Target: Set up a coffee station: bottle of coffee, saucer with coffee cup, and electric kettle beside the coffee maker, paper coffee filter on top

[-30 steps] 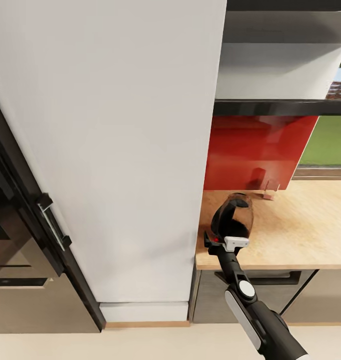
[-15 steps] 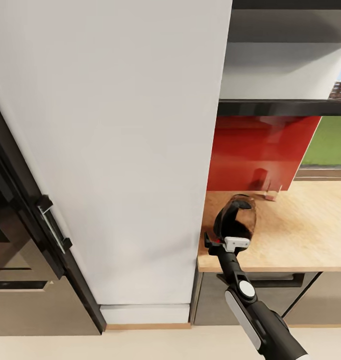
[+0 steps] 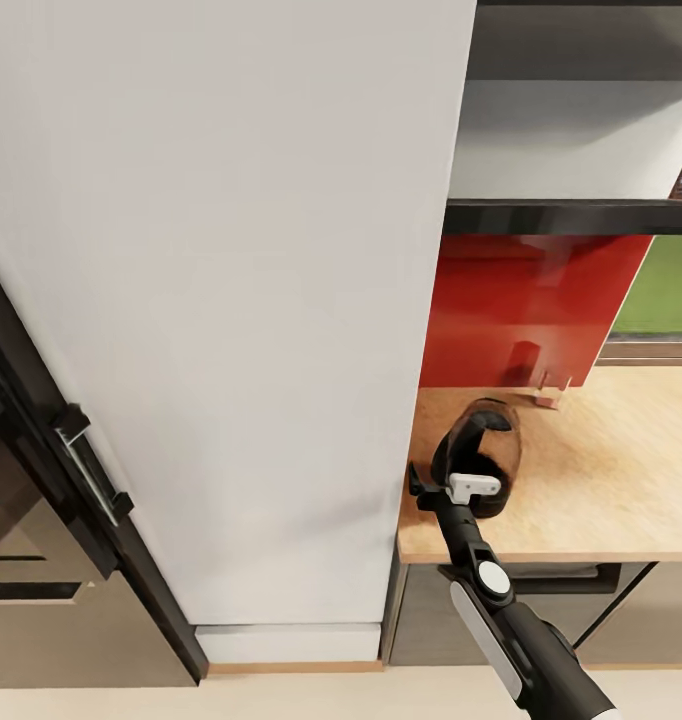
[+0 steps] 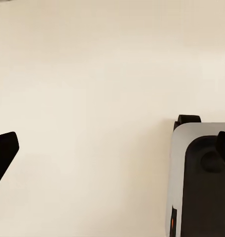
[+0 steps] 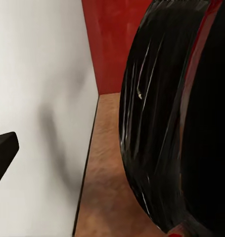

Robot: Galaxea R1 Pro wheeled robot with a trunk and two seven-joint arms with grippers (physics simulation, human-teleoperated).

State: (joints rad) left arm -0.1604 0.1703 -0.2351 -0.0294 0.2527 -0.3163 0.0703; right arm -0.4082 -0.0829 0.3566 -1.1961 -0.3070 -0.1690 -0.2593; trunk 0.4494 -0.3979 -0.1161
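Note:
The electric kettle (image 3: pixel 489 440), rounded glass with a black handle and base, stands on the kitchen countertop (image 3: pixel 611 470) at its left end, close to a tall white cabinet. My right gripper (image 3: pixel 469 488) reaches over the counter's front edge to the kettle's near side, at its handle. In the right wrist view the kettle (image 5: pixel 166 123) looms on one side. One black finger (image 5: pixel 3 153) sits far out on the other side, with a gap between it and the kettle. My left gripper (image 4: pixel 119 136) hangs open over pale floor. The dark kitchen shelf (image 3: pixel 571 216) runs above the counter.
The tall white cabinet (image 3: pixel 231 300) walls off the counter's left end, and a dark oven with a bar handle (image 3: pixel 86 470) stands further left. A red backsplash (image 3: pixel 531 300) and a small brown object (image 3: pixel 548 392) are behind the kettle. A drawer handle (image 3: pixel 581 572) sits under the counter.
The whole view has shifted as the robot moved in. My right gripper has reached further over the counter edge toward the kettle, which stays where it stood.

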